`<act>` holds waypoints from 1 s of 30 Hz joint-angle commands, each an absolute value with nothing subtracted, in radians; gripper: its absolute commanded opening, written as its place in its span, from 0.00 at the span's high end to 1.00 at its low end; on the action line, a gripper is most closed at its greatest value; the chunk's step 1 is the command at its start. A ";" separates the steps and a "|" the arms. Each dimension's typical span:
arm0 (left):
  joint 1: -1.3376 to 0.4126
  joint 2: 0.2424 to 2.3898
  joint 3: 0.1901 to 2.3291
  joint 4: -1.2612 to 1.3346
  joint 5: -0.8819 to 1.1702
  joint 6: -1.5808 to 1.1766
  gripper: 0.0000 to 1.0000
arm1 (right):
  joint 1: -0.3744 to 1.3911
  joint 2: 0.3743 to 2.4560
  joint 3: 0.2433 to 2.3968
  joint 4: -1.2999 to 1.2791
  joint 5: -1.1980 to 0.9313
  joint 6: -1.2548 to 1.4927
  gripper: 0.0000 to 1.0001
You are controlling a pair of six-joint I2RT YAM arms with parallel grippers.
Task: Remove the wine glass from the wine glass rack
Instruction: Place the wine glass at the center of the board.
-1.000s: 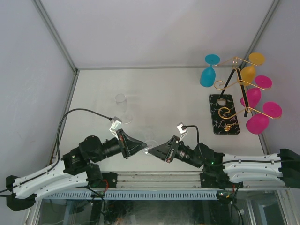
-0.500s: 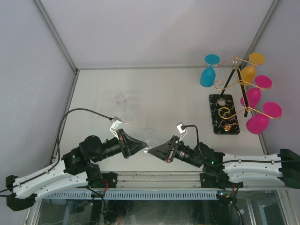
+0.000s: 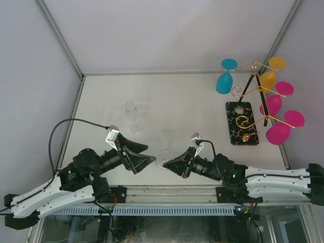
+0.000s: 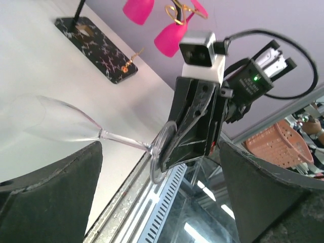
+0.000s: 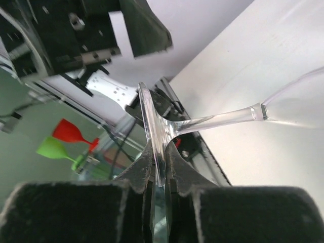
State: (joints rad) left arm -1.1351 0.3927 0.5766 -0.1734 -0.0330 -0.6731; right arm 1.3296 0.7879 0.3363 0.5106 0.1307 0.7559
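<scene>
Right jaws were recorded clamped on the foot of a clear wine glass [image 5: 212, 121]. Its stem was held at a slant, bowl pointed down and away from the arms over the surface [image 3: 177, 96]. Left jaws were recorded wide apart, facing that foot and clear of it. The glass was well apart from the wine glass rack [image 3: 238, 126] at far right. There a blue glass [image 3: 224, 82], a yellow glass [image 3: 267, 78] and two pink glasses [image 3: 277, 133] were hung bowl-down. A second clear glass [image 3: 131, 114] was noted upright, far left.

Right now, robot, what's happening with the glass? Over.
Left gripper open, off the glass. Right gripper shut on clear wine glass foot. Second glass standing apart, no obstruction.
</scene>
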 commanded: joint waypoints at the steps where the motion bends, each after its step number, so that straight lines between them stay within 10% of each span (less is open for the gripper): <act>1: -1.139 0.352 0.675 -0.220 -0.140 -0.621 0.00 | 1.338 0.748 0.390 0.427 0.120 0.504 1.00; 17: -1.097 0.439 0.882 -0.585 -0.514 -0.667 0.00 | 1.522 0.775 0.408 0.176 0.292 -0.421 1.00; 30: -0.744 0.443 0.873 -0.533 -0.142 -0.704 0.00 | 1.627 0.890 0.392 0.188 0.435 -0.669 1.00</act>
State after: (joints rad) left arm -0.8017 0.4374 0.8364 -0.5873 -0.2752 -0.6880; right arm 1.6066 0.8719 0.3546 0.1211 0.3630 -0.5690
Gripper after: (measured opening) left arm 0.996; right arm 0.032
